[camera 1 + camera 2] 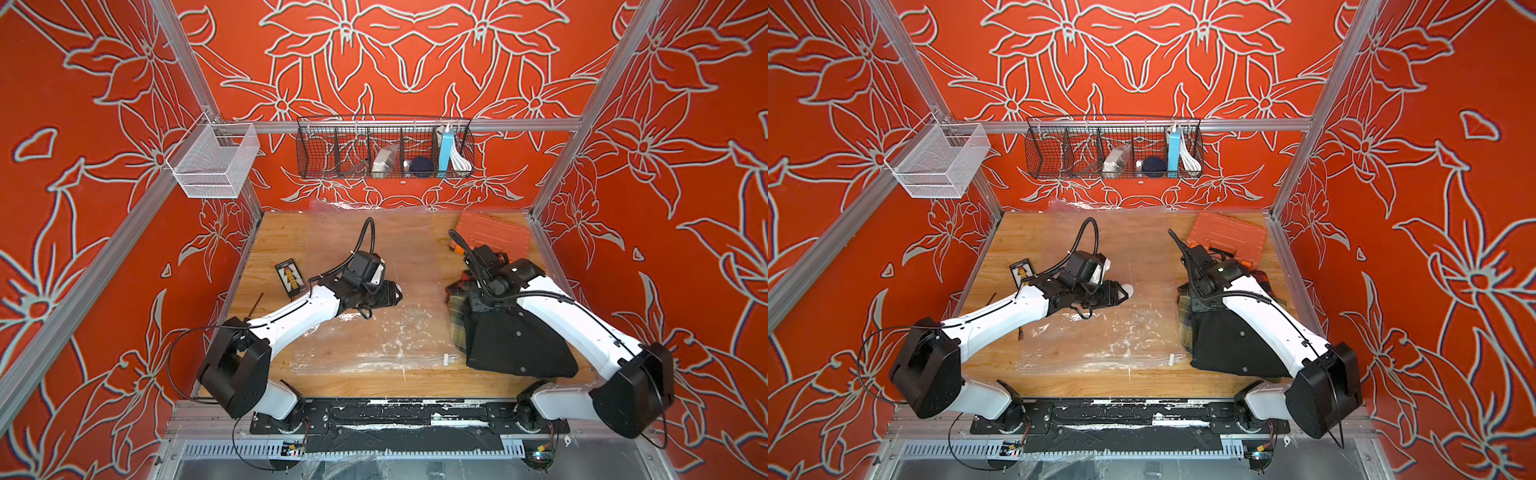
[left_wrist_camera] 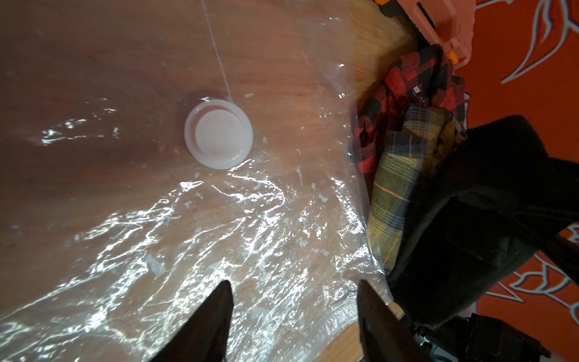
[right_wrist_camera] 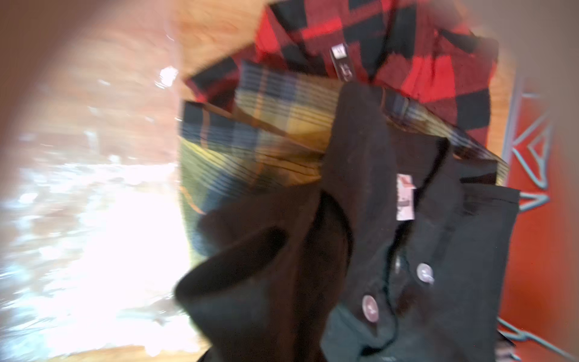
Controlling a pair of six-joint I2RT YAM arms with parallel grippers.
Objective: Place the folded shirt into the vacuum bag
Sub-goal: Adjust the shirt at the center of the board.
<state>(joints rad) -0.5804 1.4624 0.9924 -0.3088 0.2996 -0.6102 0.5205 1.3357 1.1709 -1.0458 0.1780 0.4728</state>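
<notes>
The vacuum bag [image 1: 365, 336] lies flat and crinkly across the middle of the wooden table [image 1: 282, 237]. Its white round valve disc [image 2: 218, 134] shows in the left wrist view. My left gripper [image 2: 294, 301] hovers open just above the bag, nothing between its dark fingers [image 2: 219, 316]. At the right of the table a black folded shirt [image 1: 515, 345] tops a stack with a yellow-green plaid shirt [image 2: 398, 188] and a red-black plaid shirt [image 3: 407, 47]. My right gripper [image 1: 478, 297] is shut on the black shirt's bunched collar side [image 3: 266, 282]; its fingers are hidden by fabric.
An orange tool case [image 1: 494, 232] sits at the back right, close behind the right wrist. A small black card [image 1: 289, 277] lies left of the left arm. A white mesh basket [image 1: 216, 162] and a black wire basket [image 1: 384, 149] hang on the frame.
</notes>
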